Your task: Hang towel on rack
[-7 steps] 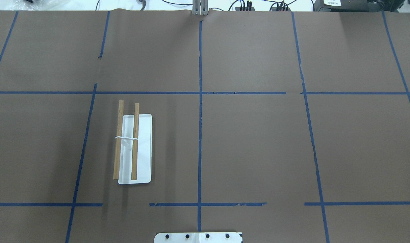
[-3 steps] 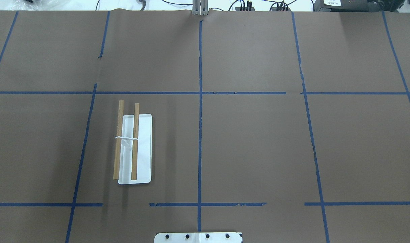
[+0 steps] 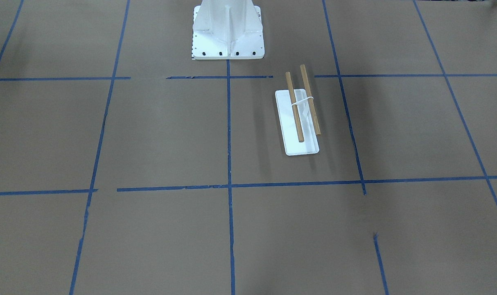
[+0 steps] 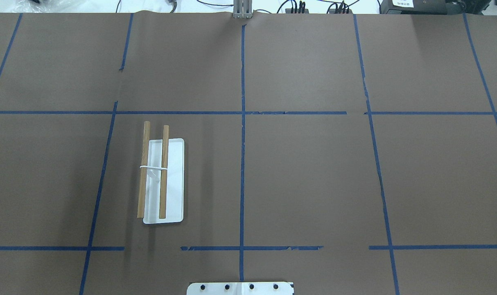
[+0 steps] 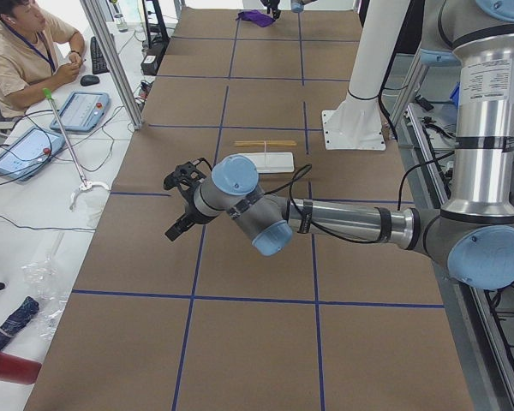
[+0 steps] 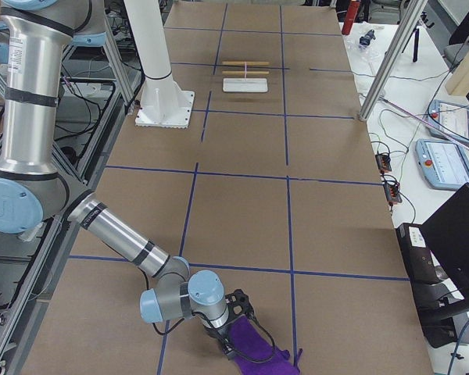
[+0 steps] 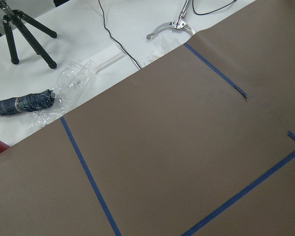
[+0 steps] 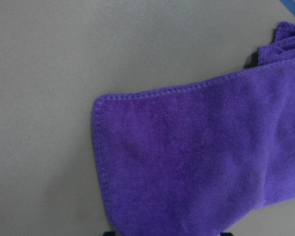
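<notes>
The rack, two wooden dowels on a white bracket over a white base, stands bare left of the table's middle; it also shows in the front-facing view and both side views. The purple towel lies flat at the table's right end and fills the right wrist view. My right gripper is low over the towel's edge; its two dark fingertips stand wide apart at the frame's bottom edge. My left gripper hovers over the table's left part; it is open.
The white metal pedestal with bolt holes stands at the robot's side of the table. A seated operator, tablets and cables lie beyond the table's far edge. A metal pole stands at that edge. Blue tape lines grid the brown table.
</notes>
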`<move>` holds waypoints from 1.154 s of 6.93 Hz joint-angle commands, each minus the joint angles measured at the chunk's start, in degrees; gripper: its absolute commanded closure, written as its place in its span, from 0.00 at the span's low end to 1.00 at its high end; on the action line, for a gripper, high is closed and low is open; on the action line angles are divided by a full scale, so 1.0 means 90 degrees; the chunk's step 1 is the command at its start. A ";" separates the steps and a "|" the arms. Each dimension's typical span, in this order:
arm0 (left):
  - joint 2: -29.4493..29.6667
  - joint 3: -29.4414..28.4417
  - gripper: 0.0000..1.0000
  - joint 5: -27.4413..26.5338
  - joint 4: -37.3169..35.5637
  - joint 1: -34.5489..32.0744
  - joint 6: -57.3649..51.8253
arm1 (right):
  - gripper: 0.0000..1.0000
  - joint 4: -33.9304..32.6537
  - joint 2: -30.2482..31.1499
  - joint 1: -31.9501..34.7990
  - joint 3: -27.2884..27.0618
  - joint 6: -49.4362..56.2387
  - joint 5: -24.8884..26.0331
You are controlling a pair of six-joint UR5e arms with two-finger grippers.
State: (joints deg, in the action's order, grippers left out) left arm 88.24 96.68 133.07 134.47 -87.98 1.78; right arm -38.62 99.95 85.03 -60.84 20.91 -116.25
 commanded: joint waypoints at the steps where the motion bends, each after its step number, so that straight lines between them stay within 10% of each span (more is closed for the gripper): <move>1: -0.0010 0.0000 0.00 0.0000 0.0000 0.0000 -0.0003 | 0.57 -0.0035 -0.0041 -0.0005 0.0021 0.0001 0.0036; 3: -0.0020 0.0010 0.00 0.0010 0.0000 -0.0010 -0.0003 | 1.00 -0.0035 -0.0090 -0.0005 0.0012 0.0021 0.0153; 8: -0.0029 0.0088 0.00 0.0049 0.0106 -0.0010 -0.0012 | 1.00 -0.0296 0.0028 0.0337 -0.1449 0.0060 -0.0109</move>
State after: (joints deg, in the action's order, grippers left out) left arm 87.97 97.41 133.28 134.61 -88.07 1.70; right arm -39.50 100.27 87.52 -68.84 21.38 -116.53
